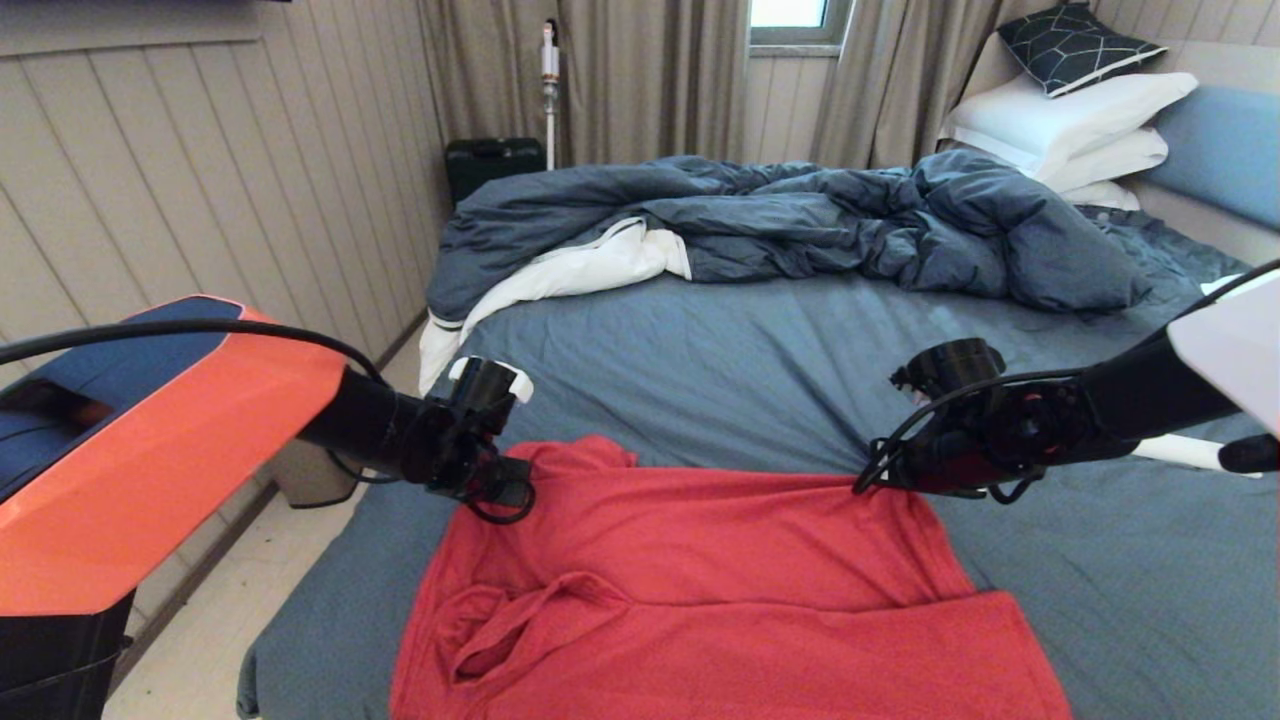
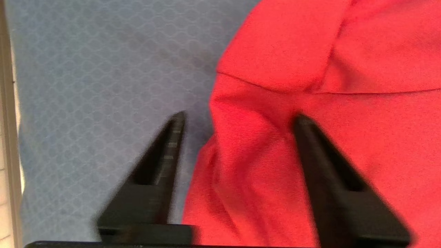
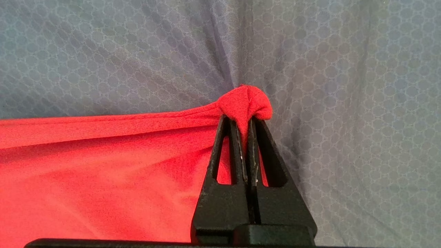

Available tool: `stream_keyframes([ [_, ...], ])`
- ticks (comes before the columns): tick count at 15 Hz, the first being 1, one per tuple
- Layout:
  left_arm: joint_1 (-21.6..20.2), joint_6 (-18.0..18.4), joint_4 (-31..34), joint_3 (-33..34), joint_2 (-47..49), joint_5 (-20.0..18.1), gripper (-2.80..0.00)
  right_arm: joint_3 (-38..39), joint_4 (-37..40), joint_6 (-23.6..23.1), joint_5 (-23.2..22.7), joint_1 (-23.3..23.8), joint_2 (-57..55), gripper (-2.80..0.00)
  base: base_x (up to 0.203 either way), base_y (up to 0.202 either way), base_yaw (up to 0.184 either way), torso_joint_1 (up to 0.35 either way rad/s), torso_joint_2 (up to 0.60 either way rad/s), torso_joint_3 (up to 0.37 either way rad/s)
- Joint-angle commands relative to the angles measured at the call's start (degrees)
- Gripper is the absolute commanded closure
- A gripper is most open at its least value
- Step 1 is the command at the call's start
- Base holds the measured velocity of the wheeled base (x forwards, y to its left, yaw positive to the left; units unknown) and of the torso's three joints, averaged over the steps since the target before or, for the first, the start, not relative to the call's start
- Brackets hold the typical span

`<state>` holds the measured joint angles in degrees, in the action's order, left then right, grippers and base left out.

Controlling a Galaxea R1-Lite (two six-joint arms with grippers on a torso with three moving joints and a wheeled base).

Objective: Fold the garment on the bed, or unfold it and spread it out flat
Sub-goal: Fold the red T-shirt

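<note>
The bed fills most of the head view, its blue-grey sheet bare across the middle. A rumpled dark blue duvet lies heaped along the far side, with stacked white pillows at the far right and a dark patterned cushion on top of them. A black case stands on the floor by the far wall, left of the bed.

The garment, a red T-shirt, lies on the near part of the sheet, spread wide but creased, with a folded pocket of cloth at its near left.

The right hand sits at the shirt's far right corner, its fingers pressed together and pinching a small bunch of red cloth, which pulls the far edge taut.

The left hand hangs over the shirt's far left corner with its fingers spread, one fingertip over the sheet and the other over red cloth, gripping nothing.
</note>
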<state>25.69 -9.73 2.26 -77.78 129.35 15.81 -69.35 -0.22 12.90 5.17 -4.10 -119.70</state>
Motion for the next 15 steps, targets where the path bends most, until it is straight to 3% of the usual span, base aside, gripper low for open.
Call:
stream_keyframes([
  [1,0.0,0.0,-0.1,-0.1,0.2,0.0,0.0,0.0,0.0,0.1,0.0,0.0,-0.2,0.0,0.0,0.0,0.0,0.0,0.0,0.0],
  [8,-0.4,-0.2,-1.4,0.0,-3.1,0.1,0.0,1.3,0.0,0.2,0.1,0.0,2.1,0.0,0.0,0.0,0.0,0.0,0.0,0.0],
  [15,-0.1,-1.3,-2.7,10.8,-12.0,0.4,0.0,9.6,-0.5,0.3,0.0,0.1,10.2,0.0,0.0,0.0,0.0,0.0,0.0,0.0],
])
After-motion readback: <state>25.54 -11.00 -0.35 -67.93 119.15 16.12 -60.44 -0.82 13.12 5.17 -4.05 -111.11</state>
